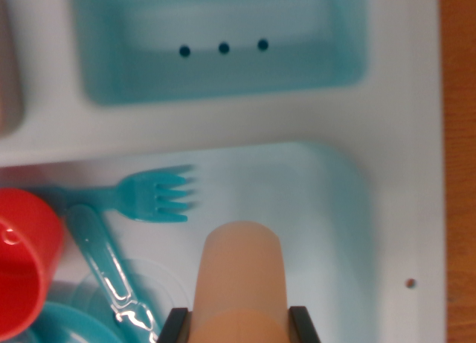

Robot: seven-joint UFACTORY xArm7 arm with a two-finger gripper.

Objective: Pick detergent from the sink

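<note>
The gripper (239,329) is clamped on the detergent (239,272), a peach-coloured bottle held between its two black fingers (172,328) at the bottom edge of the wrist view. The bottle sits over the lower basin of the white sink (401,209). To the wrist view's left lie a teal fork (152,196), a teal spoon (104,257) and a red cup (26,257). A teal-lined upper basin (223,45) shows three drain holes. A wooden tabletop (460,164) borders the right.
</note>
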